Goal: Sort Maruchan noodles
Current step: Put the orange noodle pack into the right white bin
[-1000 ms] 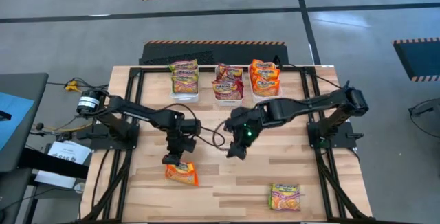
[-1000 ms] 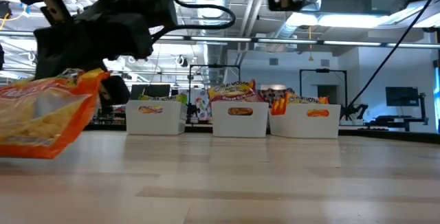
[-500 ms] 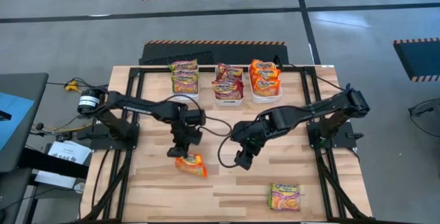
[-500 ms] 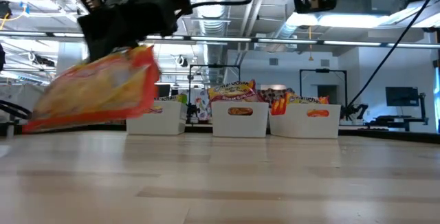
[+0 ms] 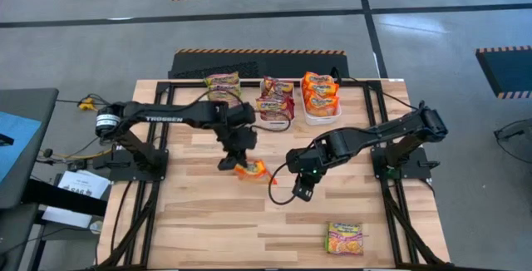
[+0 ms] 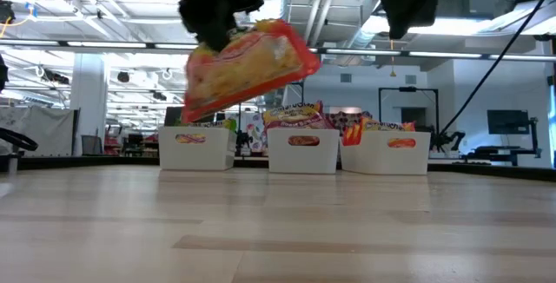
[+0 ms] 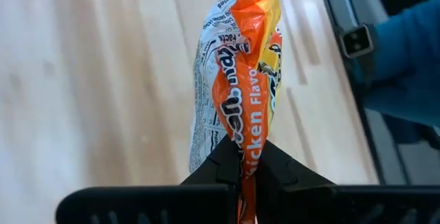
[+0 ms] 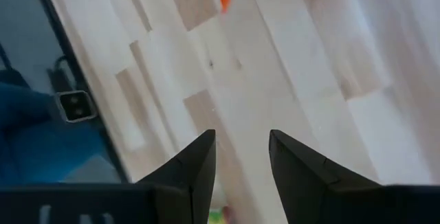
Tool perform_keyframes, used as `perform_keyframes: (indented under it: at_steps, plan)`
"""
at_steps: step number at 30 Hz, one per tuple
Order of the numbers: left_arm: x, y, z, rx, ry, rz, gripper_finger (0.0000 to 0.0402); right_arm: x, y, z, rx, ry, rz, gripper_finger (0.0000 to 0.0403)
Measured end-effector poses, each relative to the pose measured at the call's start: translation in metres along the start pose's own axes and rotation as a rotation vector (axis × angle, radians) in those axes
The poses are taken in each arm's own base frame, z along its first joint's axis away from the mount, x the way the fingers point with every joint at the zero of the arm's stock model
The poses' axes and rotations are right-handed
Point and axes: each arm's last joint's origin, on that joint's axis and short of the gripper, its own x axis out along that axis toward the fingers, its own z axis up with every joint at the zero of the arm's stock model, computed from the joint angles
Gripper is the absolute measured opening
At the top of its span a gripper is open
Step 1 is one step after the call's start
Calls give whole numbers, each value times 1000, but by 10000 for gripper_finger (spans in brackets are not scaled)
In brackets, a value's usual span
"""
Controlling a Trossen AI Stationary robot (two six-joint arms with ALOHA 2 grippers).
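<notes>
Item: orange glossy Maruchan noodle packet [image 5: 251, 169], flat, rectangular, crinkly plastic film, white printed back. Location: carried in the air above the middle of the pale wooden bench [image 5: 183, 221], short of the bins; in the low view it hangs tilted, well clear of the surface. Held by the left pincer [image 5: 235, 161], fingers pressed fully together on the packet's sealed end seam, as the left wrist view shows.

Handling, as judged: light; the film looks slippery and soft, the noodle block inside stiff but brittle. The flat end seam looks the best hold, since a pinch there spares the block; the packet swings and twists below such a grip, so quick moves risk slipping it.

Further stock: one yellow-and-pink noodle packet [image 5: 344, 238] lying flat near the bench's front edge, right side. Three white plastic bins [image 6: 304, 151] in a row along the far edge, each carrying packets; the trim colours per bin seem to be green, maroon and orange, left to right, though the labels are too small to confirm.

Right pincer [image 5: 301, 191]: hovering over bare bench right of centre, fingers partly spread, holding nothing.
</notes>
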Motion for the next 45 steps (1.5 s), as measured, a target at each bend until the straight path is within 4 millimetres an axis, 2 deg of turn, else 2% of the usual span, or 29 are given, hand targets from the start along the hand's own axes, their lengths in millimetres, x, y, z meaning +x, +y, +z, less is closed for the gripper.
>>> perform_keyframes:
  at_steps: [3, 9, 17, 21, 27, 39, 42, 45]
  plan:
    - [-11, 4, 9, 31, -35, 51, 0, 0, -1, 2, -71, -44, -45, 163]
    - [-23, 9, 18, 29, -73, 111, 0, -1, -6, 10, -94, -118, -81, 178]
    - [-24, 11, 16, 3, -49, 158, 0, -6, -15, 29, -68, -280, -137, 234]
    - [-24, 11, 16, -8, -52, 160, 0, -9, -22, 43, -55, -351, -120, 246]
    - [-23, 11, 20, 27, -84, 158, 0, -14, -29, 57, -78, -427, -97, 246]
    - [-25, 12, 32, 103, -192, 195, 0, -16, -37, 63, -93, -405, -46, 244]
    - [-26, 12, 34, 116, -214, 206, 3, -16, -37, 63, -92, -405, -46, 228]
    - [-26, 12, 35, 117, -223, 208, 5, -16, -37, 63, -90, -405, -45, 192]
